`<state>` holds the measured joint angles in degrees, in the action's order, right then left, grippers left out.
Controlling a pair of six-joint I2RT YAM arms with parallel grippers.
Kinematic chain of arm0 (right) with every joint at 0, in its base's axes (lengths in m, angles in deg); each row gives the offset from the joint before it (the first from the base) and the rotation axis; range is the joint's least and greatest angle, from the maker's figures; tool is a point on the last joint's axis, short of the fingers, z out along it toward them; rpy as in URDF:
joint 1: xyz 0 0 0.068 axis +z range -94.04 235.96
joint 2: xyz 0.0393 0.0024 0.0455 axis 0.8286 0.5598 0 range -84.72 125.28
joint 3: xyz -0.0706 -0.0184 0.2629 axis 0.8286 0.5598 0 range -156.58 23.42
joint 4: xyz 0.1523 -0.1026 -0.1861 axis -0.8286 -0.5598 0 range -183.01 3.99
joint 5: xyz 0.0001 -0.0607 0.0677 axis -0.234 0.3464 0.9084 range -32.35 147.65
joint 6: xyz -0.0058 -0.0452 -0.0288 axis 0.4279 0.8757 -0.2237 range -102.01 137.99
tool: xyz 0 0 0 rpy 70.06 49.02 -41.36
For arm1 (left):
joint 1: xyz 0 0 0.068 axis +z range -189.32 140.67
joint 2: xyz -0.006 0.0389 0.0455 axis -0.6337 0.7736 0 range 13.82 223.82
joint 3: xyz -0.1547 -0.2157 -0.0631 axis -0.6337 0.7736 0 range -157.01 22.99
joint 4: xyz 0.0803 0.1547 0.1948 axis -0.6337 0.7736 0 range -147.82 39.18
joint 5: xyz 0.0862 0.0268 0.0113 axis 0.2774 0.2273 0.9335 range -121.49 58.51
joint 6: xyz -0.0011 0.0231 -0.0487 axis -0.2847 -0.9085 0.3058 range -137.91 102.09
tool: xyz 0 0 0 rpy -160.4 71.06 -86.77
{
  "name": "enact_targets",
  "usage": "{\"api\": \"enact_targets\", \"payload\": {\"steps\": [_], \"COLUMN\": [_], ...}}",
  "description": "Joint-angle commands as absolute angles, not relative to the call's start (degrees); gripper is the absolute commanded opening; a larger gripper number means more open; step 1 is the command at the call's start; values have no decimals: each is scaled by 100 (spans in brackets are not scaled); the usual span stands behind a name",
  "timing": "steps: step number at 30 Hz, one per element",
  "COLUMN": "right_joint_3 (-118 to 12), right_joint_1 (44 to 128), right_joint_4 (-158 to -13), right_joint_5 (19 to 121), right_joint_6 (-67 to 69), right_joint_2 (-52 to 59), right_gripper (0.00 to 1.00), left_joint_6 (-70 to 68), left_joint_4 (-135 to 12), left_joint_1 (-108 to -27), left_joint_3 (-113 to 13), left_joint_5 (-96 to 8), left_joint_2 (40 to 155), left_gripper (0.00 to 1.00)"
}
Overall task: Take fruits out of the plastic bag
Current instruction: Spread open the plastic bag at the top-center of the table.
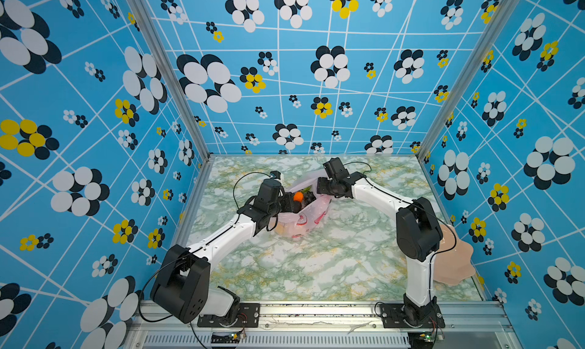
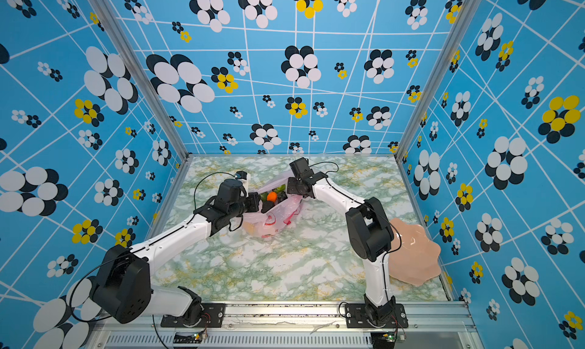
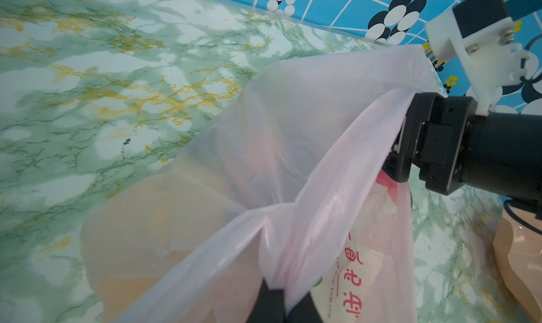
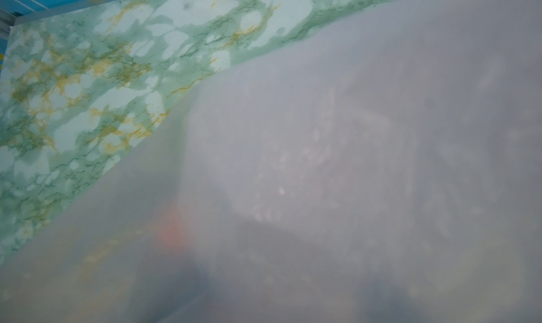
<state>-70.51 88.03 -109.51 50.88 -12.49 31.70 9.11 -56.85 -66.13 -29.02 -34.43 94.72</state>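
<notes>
- I found the plastic bag (image 1: 302, 225) lying on the table (image 1: 300, 268), near its middle and a little toward the back.
- The orange (image 1: 298, 196) sat in the bag's open mouth, toward its left end, among other fruits (image 1: 307, 196).
- The left gripper (image 3: 278, 304) stood at the bag's left side, and the right gripper (image 1: 319, 186) met the bag's rim from the far right.
- The plate (image 2: 414, 255) lay at the table's right edge, well apart from the bag and partly behind the right arm (image 1: 418, 227).
</notes>
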Motion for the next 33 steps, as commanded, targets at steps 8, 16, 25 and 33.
{"api": "enact_targets", "payload": {"steps": [8,16,25,33], "right_joint_3": [-6425,-5010,-4364,-4734], "right_joint_1": [8741,8063,8089,8243], "right_joint_4": [-10345,-8943,-8343,-9054], "right_joint_5": [5731,7101,7430,7207], "right_joint_6": [-990,-1459,-1795,-1546], "right_joint_2": [2191,1131,998,877], "right_gripper": [0,0,0,0], "left_joint_6": [1337,1670,1530,861], "left_joint_4": [-5337,-5189,-4206,-2213], "left_joint_1": [-5782,-4754,-4849,-5145], "left_joint_3": [-3224,-3921,-5727,-8131], "left_joint_5": [-3606,-4102,-3884,-2904], "left_joint_2": [9629,10069,11551,13071], "left_gripper": [0,0,0,0]}}
